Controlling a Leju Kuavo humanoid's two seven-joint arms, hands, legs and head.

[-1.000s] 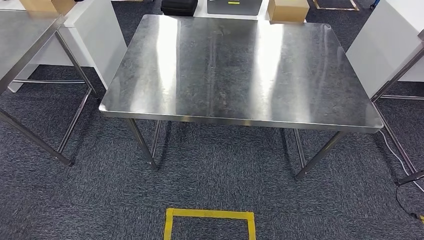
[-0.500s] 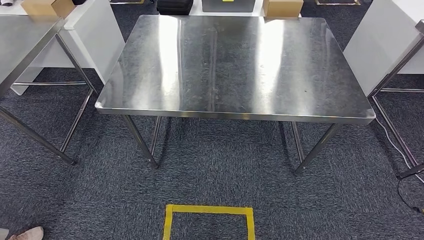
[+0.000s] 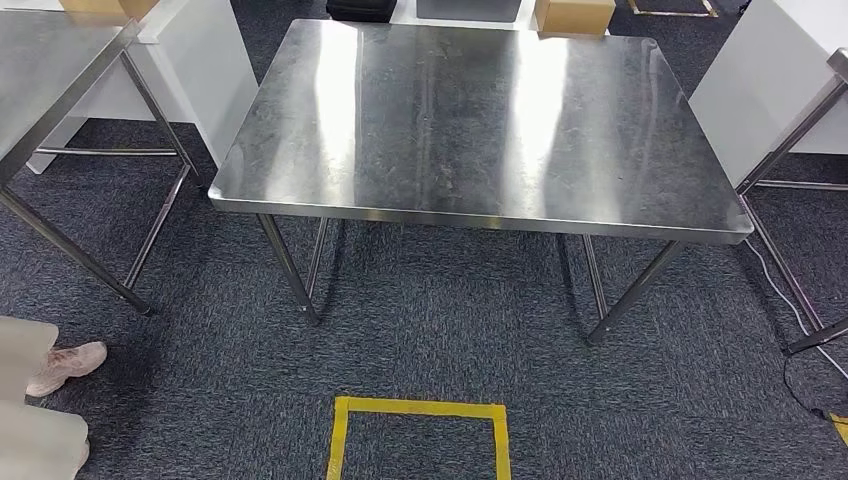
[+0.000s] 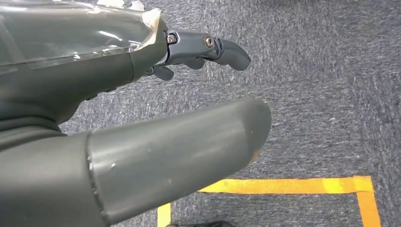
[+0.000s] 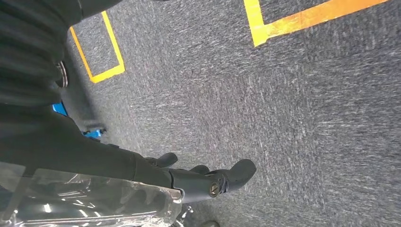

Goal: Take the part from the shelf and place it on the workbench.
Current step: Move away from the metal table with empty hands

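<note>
Hands hang over grey carpet [image 3: 430, 330]: the left hand [image 4: 142, 118] and the right hand [image 5: 189, 179] each have fingers loosely apart and hold nothing. Ahead, the steel workbench [image 3: 480, 130] stands bare, its near edge beyond a yellow tape square [image 3: 418, 435]. A person's shoe [image 3: 65, 365] rests on the floor at left; I cannot tell where the part is.

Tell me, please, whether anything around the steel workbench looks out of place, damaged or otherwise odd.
Nothing looks damaged or spilled. The workbench stands square with a bare, scuffed top and no part on it. One thing to note: a person's shoe is on the carpet near the robot's left side. Both hands, left hand and right hand, hang holding nothing.
</note>
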